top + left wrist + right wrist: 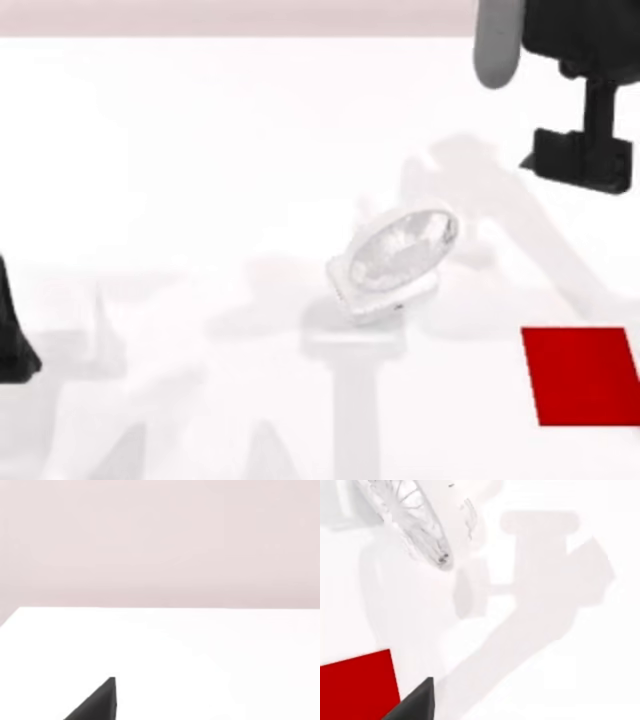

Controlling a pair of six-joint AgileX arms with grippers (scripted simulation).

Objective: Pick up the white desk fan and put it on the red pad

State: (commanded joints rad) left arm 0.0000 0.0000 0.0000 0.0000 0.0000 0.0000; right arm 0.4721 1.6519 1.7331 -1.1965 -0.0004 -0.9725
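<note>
The white desk fan (393,262) stands near the middle of the table, its oval translucent grille tilted on a flat white base. The red pad (582,375) lies flat at the right edge, nearer the front, with nothing on it. My right gripper (582,160) hangs over the back right of the table, well apart from the fan and behind the pad. The right wrist view shows the fan's grille (415,520) and a corner of the red pad (355,685). My left arm (15,345) is parked at the left edge.
The table's far edge (165,608) meets a pale pink wall in the left wrist view. Grey shadows of the arms fall across the white tabletop around the fan.
</note>
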